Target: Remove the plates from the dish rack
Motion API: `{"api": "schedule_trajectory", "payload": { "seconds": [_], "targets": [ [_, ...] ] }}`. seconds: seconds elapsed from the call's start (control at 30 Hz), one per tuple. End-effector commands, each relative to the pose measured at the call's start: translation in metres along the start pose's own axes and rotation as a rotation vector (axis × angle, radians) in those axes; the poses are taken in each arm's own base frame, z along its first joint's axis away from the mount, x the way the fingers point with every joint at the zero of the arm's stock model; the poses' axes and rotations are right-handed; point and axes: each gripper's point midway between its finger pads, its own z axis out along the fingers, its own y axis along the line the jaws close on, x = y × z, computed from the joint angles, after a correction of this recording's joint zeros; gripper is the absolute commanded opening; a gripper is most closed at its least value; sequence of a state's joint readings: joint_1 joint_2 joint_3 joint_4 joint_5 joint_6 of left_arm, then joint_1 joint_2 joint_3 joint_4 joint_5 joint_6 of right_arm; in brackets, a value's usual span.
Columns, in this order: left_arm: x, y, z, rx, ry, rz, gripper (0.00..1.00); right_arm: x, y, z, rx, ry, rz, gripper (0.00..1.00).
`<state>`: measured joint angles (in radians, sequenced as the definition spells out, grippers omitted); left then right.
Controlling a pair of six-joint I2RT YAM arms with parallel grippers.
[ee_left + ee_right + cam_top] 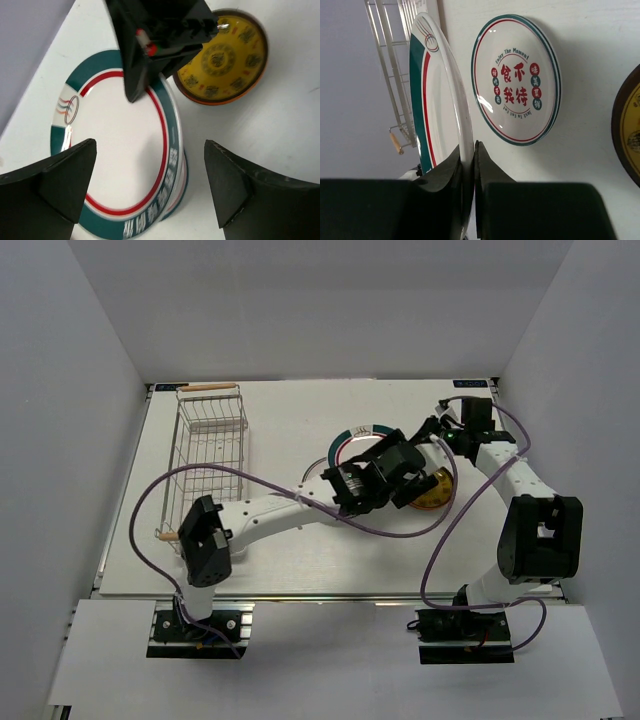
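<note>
From above, the dish rack (212,455) stands on the desk (280,560), well left of the teal-and-red ringed plate (358,434). Only an arc of that plate's rim shows, because the left claw (372,480) and right claw (428,438) crowd over the rest. Their jaws cannot be read here. A yellow-brown plate (437,492) peeks out just right of the ringed plate, half covered.

From the left wrist, the left claw (150,147) is spread wide. One finger stands on either side of the ringed plate (120,145), and neither touches it. The right claw (160,40) comes in from the top and bites the plate's far rim, hiding part of the yellow-brown plate (225,57) beside it.

From the right wrist, the right claw (472,150) is pinching the ringed plate's (427,95) rim. The plate is seen nearly edge-on, with its lower part hidden behind the fingers. Whether it touches the desk cannot be told. Just beyond it a white plate with red and green characters (517,80) lies flat. The rack (390,70) is cut off at the top left.
</note>
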<state>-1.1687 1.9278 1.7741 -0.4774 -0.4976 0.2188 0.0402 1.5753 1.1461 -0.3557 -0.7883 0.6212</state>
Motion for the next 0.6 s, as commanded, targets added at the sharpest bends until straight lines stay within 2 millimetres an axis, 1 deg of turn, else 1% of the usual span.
{"api": "schedule_trajectory", "payload": {
  "seconds": [0.0,0.03,0.07,0.1,0.13,0.17,0.2,0.23,0.27,0.3,0.33,0.37,0.4,0.43,0.47,0.5,0.53,0.57],
  "targets": [
    [-0.039,0.026,-0.061,0.088,-0.153,-0.203,0.98,-0.017,0.018,-0.008,-0.028,-0.071,-0.105,0.00],
    [-0.050,0.042,-0.085,0.103,-0.220,-0.246,0.98,-0.021,0.018,-0.009,-0.026,-0.091,-0.142,0.00],
    [-0.048,0.049,-0.092,0.122,-0.239,-0.284,0.98,-0.021,0.015,-0.007,-0.012,-0.099,-0.157,0.00],
    [-0.034,0.053,-0.092,0.109,-0.228,-0.303,0.98,-0.021,0.013,-0.006,-0.008,-0.105,-0.172,0.00],
    [-0.034,0.069,-0.107,0.086,-0.254,-0.338,0.98,-0.024,0.014,-0.006,-0.011,-0.122,-0.206,0.00],
    [-0.020,0.093,-0.105,0.011,-0.231,-0.431,0.98,-0.022,0.014,-0.004,-0.013,-0.122,-0.223,0.00],
    [-0.001,0.101,-0.101,-0.017,-0.185,-0.470,0.98,-0.018,0.010,-0.003,-0.009,-0.118,-0.221,0.00],
    [0.006,0.113,-0.107,-0.038,-0.180,-0.554,0.98,-0.016,0.007,-0.001,-0.001,-0.118,-0.236,0.00],
    [0.018,0.123,-0.105,-0.069,-0.160,-0.609,0.98,-0.017,0.004,0.000,0.015,-0.130,-0.249,0.00],
    [0.044,0.140,-0.100,-0.116,-0.101,-0.656,0.98,-0.012,0.000,0.003,0.027,-0.126,-0.255,0.00],
    [0.054,0.149,-0.101,-0.144,-0.084,-0.744,0.98,-0.009,-0.001,0.006,0.037,-0.127,-0.271,0.00],
    [0.066,0.171,-0.108,-0.202,-0.088,-0.804,0.98,-0.009,-0.003,0.008,0.053,-0.139,-0.294,0.00],
    [0.074,0.177,-0.112,-0.211,-0.083,-0.835,0.98,-0.006,-0.004,0.011,0.058,-0.139,-0.307,0.00],
    [0.088,0.180,-0.114,-0.241,-0.069,-0.910,0.98,-0.003,-0.010,0.014,0.079,-0.140,-0.302,0.00],
    [0.090,0.192,-0.130,-0.263,-0.100,-0.953,0.98,-0.002,-0.011,0.016,0.083,-0.144,-0.310,0.00],
    [0.101,0.207,-0.138,-0.314,-0.109,-0.991,0.98,0.003,-0.010,0.022,0.083,-0.134,-0.320,0.00],
    [0.107,0.212,-0.144,-0.341,-0.121,-1.053,0.98,0.007,-0.017,0.026,0.096,-0.133,-0.314,0.00],
    [0.120,0.212,-0.146,-0.349,-0.109,-1.063,0.98,0.007,-0.017,0.028,0.094,-0.139,-0.319,0.00]
  ]
}}
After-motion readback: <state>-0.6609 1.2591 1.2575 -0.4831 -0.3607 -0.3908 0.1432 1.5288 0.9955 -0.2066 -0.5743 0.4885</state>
